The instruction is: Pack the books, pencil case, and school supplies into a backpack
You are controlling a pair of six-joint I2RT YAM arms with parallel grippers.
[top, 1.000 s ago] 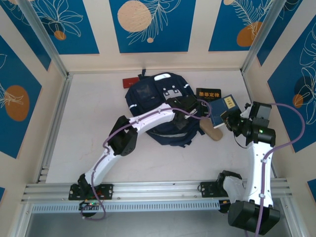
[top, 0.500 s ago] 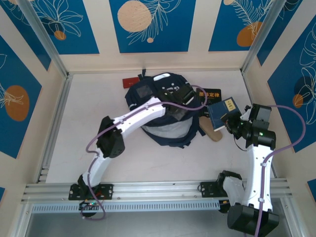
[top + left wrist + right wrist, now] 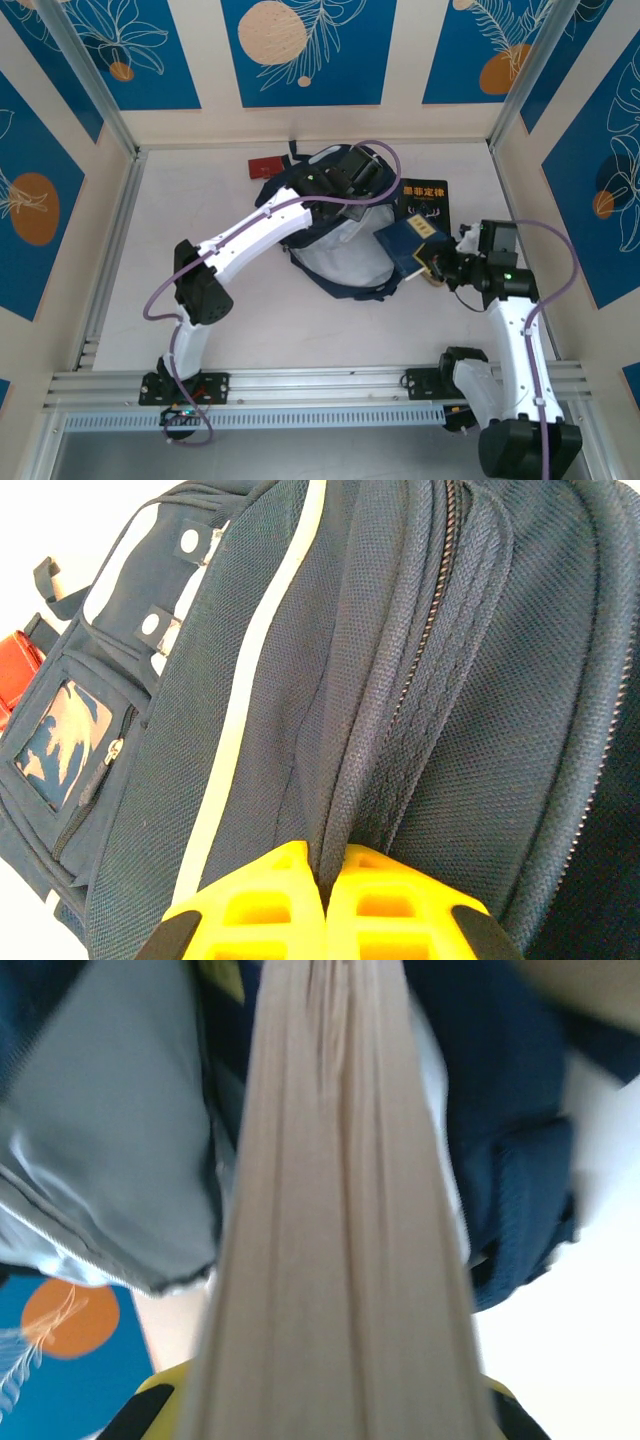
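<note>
The navy backpack (image 3: 300,195) lies mid-table with its mouth pulled wide, pale grey lining (image 3: 340,258) showing. My left gripper (image 3: 356,180) is shut on a fold of the backpack's fabric (image 3: 340,780) beside the zipper, the yellow fingers (image 3: 265,900) pinching it. My right gripper (image 3: 440,264) is shut on the dark blue book (image 3: 408,243), held at the bag's right-hand opening; its page edge (image 3: 340,1210) faces the wrist camera, with the lining (image 3: 110,1140) just beyond. The black book (image 3: 425,197) with yellow characters lies flat to the right. The pencil case is hidden under the right gripper.
A small red item (image 3: 265,166) lies at the backpack's far left corner, also red at the edge of the left wrist view (image 3: 15,670). Walls enclose the table on three sides; a metal rail (image 3: 320,385) runs along the near edge.
My left gripper shut on the backpack's flap and pulled it toward the back wall, opening the bag. The right arm carried the blue book leftward to the opening.
</note>
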